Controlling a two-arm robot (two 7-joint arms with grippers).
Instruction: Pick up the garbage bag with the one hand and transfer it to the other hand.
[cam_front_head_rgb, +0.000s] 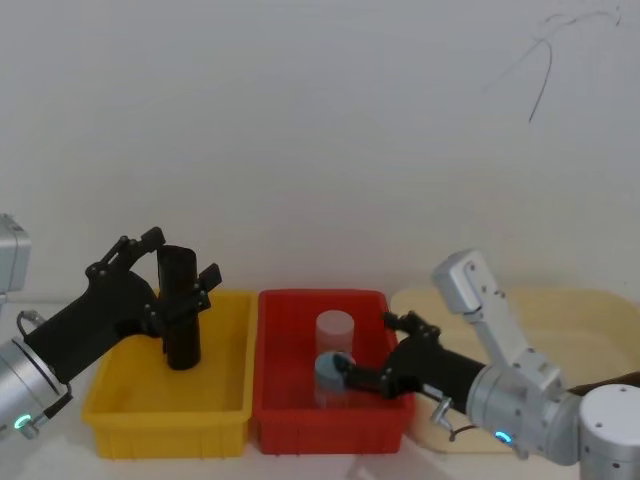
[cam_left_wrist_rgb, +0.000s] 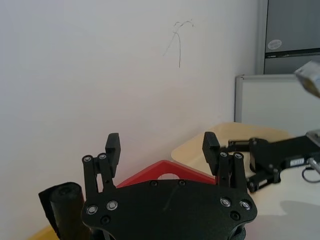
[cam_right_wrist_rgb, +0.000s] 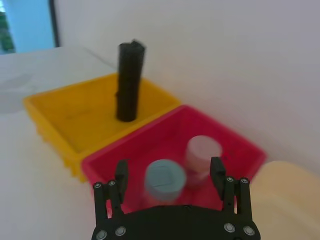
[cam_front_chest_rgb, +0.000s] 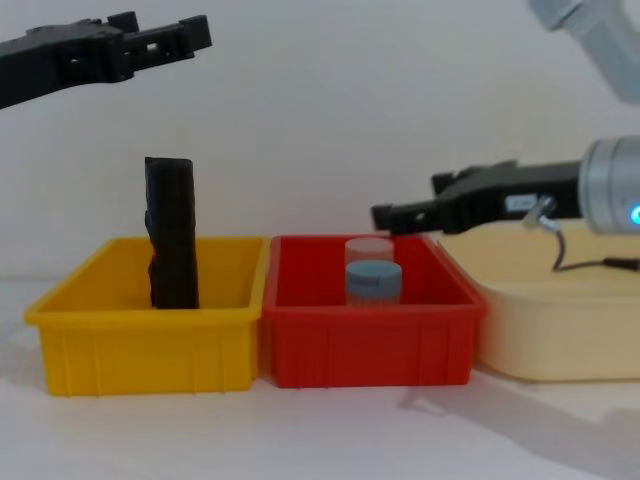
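Note:
The garbage bag (cam_front_head_rgb: 181, 315), a black roll, stands upright in the yellow bin (cam_front_head_rgb: 150, 425) and rises well above its rim. The chest view shows the garbage bag (cam_front_chest_rgb: 172, 240) with my left gripper (cam_front_chest_rgb: 165, 40) open and a clear gap above its top. From the left wrist, the garbage bag (cam_left_wrist_rgb: 65, 210) sits outside the spread left gripper (cam_left_wrist_rgb: 161, 146), off to one side of it. My right gripper (cam_front_head_rgb: 365, 345) is open and empty over the red bin (cam_front_head_rgb: 268, 400). Beyond the right gripper (cam_right_wrist_rgb: 169, 172), the garbage bag (cam_right_wrist_rgb: 128, 82) shows farther off.
The red bin holds a blue-lidded jar (cam_front_head_rgb: 333, 368) and a pale-lidded jar (cam_front_head_rgb: 335, 325), both right under the right gripper. A cream tray (cam_front_head_rgb: 570, 310) lies to the right of the red bin. A white wall stands close behind the bins.

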